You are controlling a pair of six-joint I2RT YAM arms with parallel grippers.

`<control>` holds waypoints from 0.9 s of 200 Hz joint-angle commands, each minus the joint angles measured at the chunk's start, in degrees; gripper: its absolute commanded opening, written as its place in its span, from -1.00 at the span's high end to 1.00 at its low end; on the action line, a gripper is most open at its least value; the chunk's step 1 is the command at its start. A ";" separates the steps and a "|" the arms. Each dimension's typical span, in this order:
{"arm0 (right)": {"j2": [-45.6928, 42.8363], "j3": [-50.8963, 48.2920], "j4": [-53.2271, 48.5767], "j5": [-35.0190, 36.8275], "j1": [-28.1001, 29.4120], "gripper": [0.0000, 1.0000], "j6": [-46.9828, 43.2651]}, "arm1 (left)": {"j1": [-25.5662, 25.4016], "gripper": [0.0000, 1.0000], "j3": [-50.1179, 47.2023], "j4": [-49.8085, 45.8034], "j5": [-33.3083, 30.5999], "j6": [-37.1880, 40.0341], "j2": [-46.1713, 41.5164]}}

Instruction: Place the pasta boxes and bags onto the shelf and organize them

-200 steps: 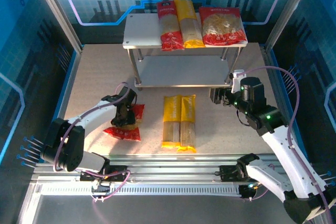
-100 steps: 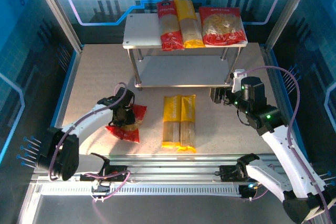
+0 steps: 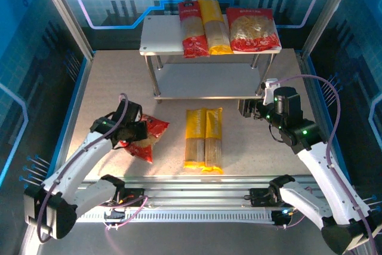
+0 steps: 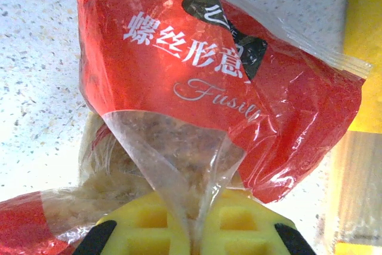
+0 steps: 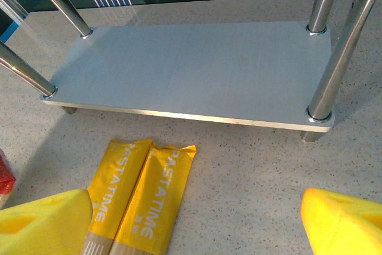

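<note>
Red fusilli bag [image 4: 197, 88] is being pinched by its film in the clamped left gripper [image 4: 194, 225], shelf [image 3: 203, 82] lying beyond to its right; right gripper [image 3: 246, 110] is hanging open.

The left fingers [image 4: 149, 231] are pinching shut on the clear plastic edge of the wide red fusilli bag [image 3: 152, 135], where a second ago they stood partly apart over it. The left arm [image 3: 77, 168] is drawing back toward the near left corner, its elbow sinking low by the front rail. The bag is turning with the pull, from lying nearly square on the speckled beige bench [image 3: 107, 94] to a slant, its far end swinging toward the two long yellow spaghetti packs [image 3: 204, 138].
</note>
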 commanded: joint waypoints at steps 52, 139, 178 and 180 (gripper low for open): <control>0.14 1.14 1.64 -0.54 -0.82 -0.81 1.16 | -0.29 1.00 24.86 -7.30 -6.41 8.65 -2.80; 2.24 1.57 3.17 -1.87 -0.82 -0.81 1.66 | -0.29 1.00 62.64 -8.42 -5.75 19.27 8.93; 2.96 1.51 3.90 -2.61 -0.78 -0.81 2.17 | -0.12 1.00 79.00 -6.18 -4.88 21.28 21.92; 3.04 1.56 3.85 -2.68 -0.84 -0.80 2.18 | -0.11 1.00 79.51 -5.92 -5.00 21.29 22.44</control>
